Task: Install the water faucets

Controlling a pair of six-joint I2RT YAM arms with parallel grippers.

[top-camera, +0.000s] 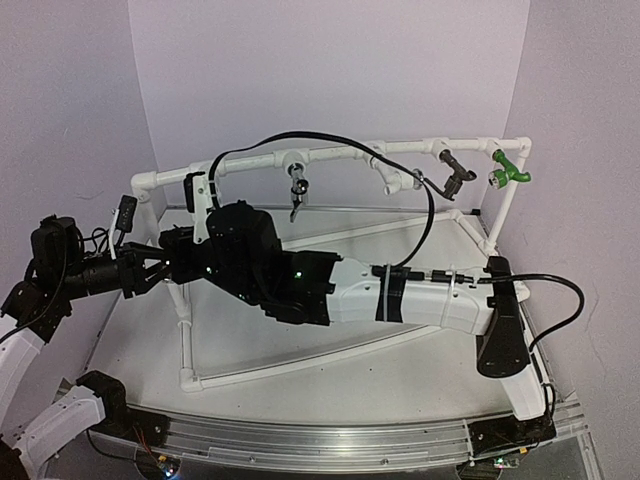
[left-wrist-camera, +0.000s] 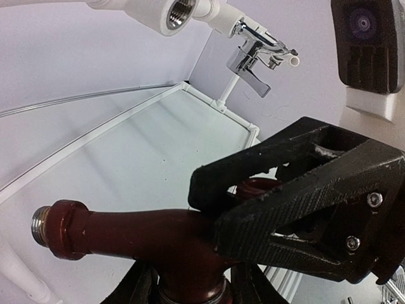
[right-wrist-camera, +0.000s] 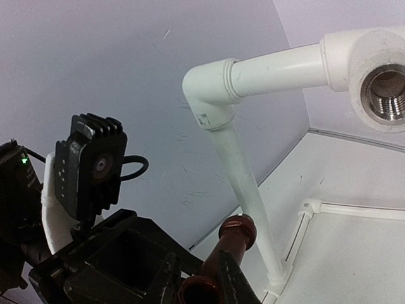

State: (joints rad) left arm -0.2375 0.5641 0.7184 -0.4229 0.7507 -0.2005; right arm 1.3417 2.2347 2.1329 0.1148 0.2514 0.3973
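Left wrist, brown faucet (left-wrist-camera: 126,231) clamped by right tool (left-wrist-camera: 215,212), left tool (left-wrist-camera: 190,288)

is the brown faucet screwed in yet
Out: the brown faucet is held in the left pincer, threads bare; the pipe socket is empty.

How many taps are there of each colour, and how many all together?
chrome tap: 1
white tap: 1
dark bronze tap: 1
green tap: 1
red-brown tap: 1
Total: 5 taps
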